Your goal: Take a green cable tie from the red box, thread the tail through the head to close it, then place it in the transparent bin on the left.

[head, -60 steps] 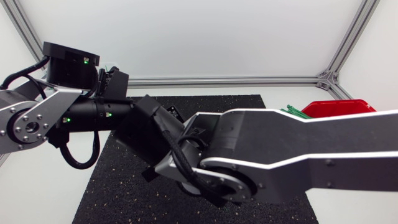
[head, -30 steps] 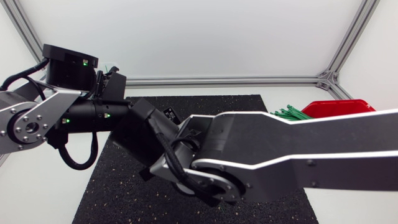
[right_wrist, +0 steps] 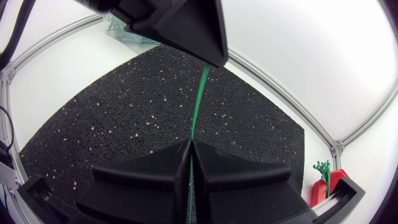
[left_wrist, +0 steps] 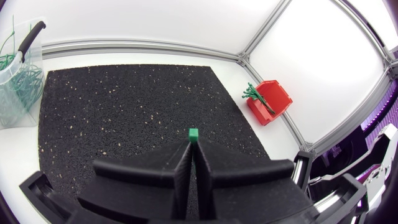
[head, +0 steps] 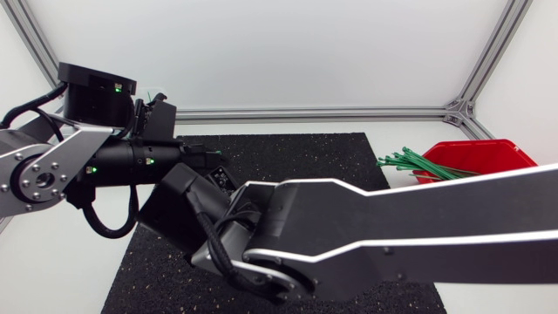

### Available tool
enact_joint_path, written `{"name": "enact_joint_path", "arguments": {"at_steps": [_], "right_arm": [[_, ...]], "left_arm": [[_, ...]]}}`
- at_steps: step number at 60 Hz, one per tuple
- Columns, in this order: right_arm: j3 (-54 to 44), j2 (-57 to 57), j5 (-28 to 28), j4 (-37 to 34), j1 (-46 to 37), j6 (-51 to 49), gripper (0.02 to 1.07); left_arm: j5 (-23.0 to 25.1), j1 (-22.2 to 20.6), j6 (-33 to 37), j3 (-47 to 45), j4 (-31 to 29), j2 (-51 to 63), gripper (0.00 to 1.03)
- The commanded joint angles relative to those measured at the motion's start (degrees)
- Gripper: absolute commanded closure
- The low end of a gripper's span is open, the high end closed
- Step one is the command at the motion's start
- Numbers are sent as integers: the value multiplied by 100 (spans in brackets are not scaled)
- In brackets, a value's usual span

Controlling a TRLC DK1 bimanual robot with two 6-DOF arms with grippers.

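Observation:
In the left wrist view my left gripper (left_wrist: 193, 144) is shut on a green cable tie, whose small square end (left_wrist: 193, 133) pokes out past the fingertips. My right gripper (right_wrist: 190, 144) is shut on the same tie, and its strap (right_wrist: 198, 102) runs straight ahead to my left gripper (right_wrist: 213, 57) just beyond. The red box (left_wrist: 272, 103) with a bundle of green ties (head: 417, 162) stands at the mat's far right. The transparent bin (left_wrist: 15, 84), holding several closed ties, is at the left edge. In the head view my right arm hides its own gripper, but not my left one.
A black speckled mat (left_wrist: 124, 106) covers the middle of the white table. My right arm's silver link (head: 392, 227) spans the front of the head view. An aluminium frame rail (head: 323, 112) runs along the table's back edge.
My right arm has swung to the left across the head view, towards my left arm, uncovering more of the red box and its green ties. The left arm has stayed in place.

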Motion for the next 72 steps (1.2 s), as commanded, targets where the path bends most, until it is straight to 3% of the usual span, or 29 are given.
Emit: {"name": "enact_joint_path", "arguments": {"at_steps": [1,11,26,36,42,44,48,53,58,61,63,72], "right_arm": [[207,182,30,90,51,-119,101],[146,94,39,81,51,-93,101],[-232,-582,-383,134,16,-251,78],[-566,-767,-400,257,24,-400,60],[-751,-1083,-725,274,-28,-515,51],[-812,-1206,-866,274,-63,-585,45],[-953,-1453,-1200,274,-178,-717,21],[-1085,-1681,-1516,266,-397,-901,18],[-1120,-1795,-2176,55,-775,-963,19],[-1155,-1874,-2967,-7,-1188,-954,19],[-1261,-1989,-3802,72,-1610,-1007,19],[-1515,-2138,-5893,459,-2639,-1525,19]], "left_arm": [[121,-76,-22,-77,6,-43,100],[227,56,-22,-86,6,-43,100],[280,285,-13,-121,111,-17,100],[403,592,-13,-95,182,1,100],[543,750,-4,-95,190,1,100],[649,812,5,-103,199,-17,100],[693,856,5,-103,199,-34,100],[939,917,14,-147,243,-96,100],[1097,935,14,-209,340,-157,100],[1211,944,5,-262,463,-192,100],[1264,944,14,-279,516,-201,100],[1686,926,57,-314,779,-201,100]]}}
